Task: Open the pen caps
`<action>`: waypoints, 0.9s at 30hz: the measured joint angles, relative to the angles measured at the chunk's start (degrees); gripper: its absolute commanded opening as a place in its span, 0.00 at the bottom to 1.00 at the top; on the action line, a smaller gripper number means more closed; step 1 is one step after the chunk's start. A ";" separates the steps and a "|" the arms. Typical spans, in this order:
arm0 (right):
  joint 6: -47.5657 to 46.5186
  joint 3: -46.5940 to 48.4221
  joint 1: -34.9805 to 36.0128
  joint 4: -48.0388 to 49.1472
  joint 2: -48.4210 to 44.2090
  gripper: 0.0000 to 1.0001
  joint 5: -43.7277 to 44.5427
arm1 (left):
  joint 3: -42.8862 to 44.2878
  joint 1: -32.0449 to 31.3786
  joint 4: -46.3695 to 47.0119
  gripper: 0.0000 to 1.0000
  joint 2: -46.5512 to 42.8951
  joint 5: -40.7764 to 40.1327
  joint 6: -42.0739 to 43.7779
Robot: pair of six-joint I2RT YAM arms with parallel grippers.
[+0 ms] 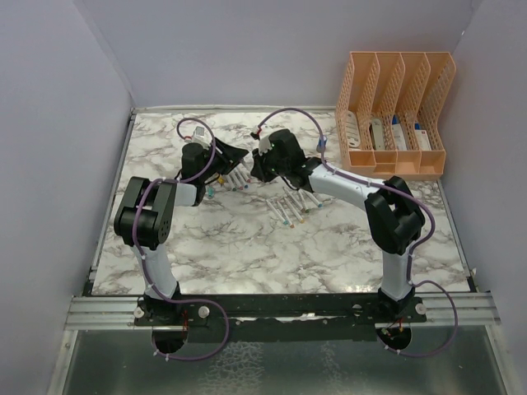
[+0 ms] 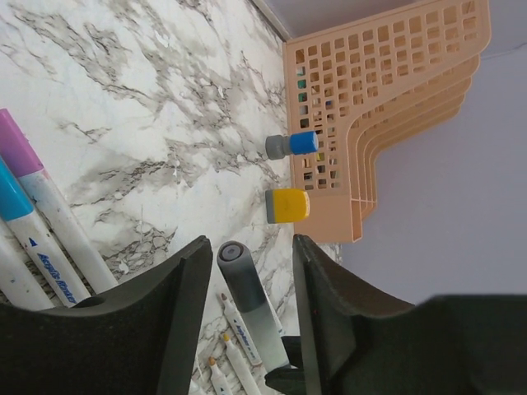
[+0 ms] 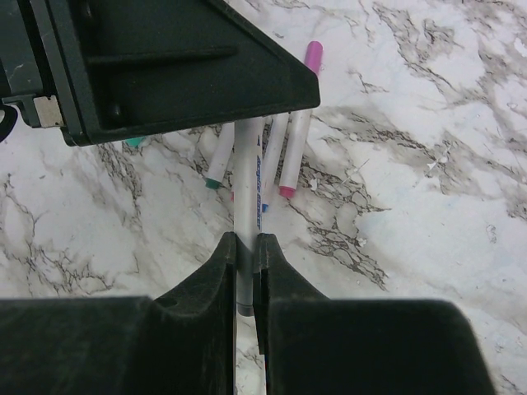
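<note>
**A:** What is the right gripper (image 3: 247,244) doing?

**B:** It is clamped tight on the barrel of a white pen (image 3: 251,189), held above the marble table (image 3: 428,164) near the middle, a little toward the far side.

**A:** And the left gripper (image 2: 251,244)?

**B:** Its jaws stand apart, one on each side of that pen's grey cap (image 2: 232,253). A gap shows on both sides, so nothing is gripped.

**A:** The other caps?

**B:** They are on pens lying on the table under the grippers: a pink cap (image 3: 313,56), a purple cap (image 2: 16,144) and a teal cap (image 2: 11,193). More loose pens (image 1: 290,206) lie just nearer, to the right.

**A:** Anything else?

**B:** An orange rack (image 1: 395,107) stands at the far right. A blue cylinder (image 2: 303,142) and a yellow block (image 2: 288,206) sit beside its foot.
</note>
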 measured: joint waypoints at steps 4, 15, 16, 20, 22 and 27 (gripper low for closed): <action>0.00 0.00 0.15 0.07 -0.02 0.02 -0.35 | 0.00 -0.09 1.20 0.37 0.02 0.28 -0.44; 0.00 -0.63 0.20 0.39 -0.35 0.01 -0.48 | 0.00 -0.09 2.51 0.04 0.11 0.79 -1.49; 0.00 -0.79 0.20 0.39 -0.33 0.01 -0.48 | 0.00 -0.09 2.69 0.00 0.11 0.90 -1.53; 0.00 -1.29 0.17 0.44 -0.55 0.24 -0.46 | -0.02 -0.31 3.30 0.00 0.50 1.33 -1.62; 0.09 -1.38 0.17 0.39 -0.66 0.44 -0.48 | -0.02 -0.35 3.52 0.00 0.74 1.60 -1.88; 0.00 -1.36 0.20 0.46 -0.79 0.56 -0.50 | -0.15 -0.48 4.00 0.00 0.76 1.68 -1.81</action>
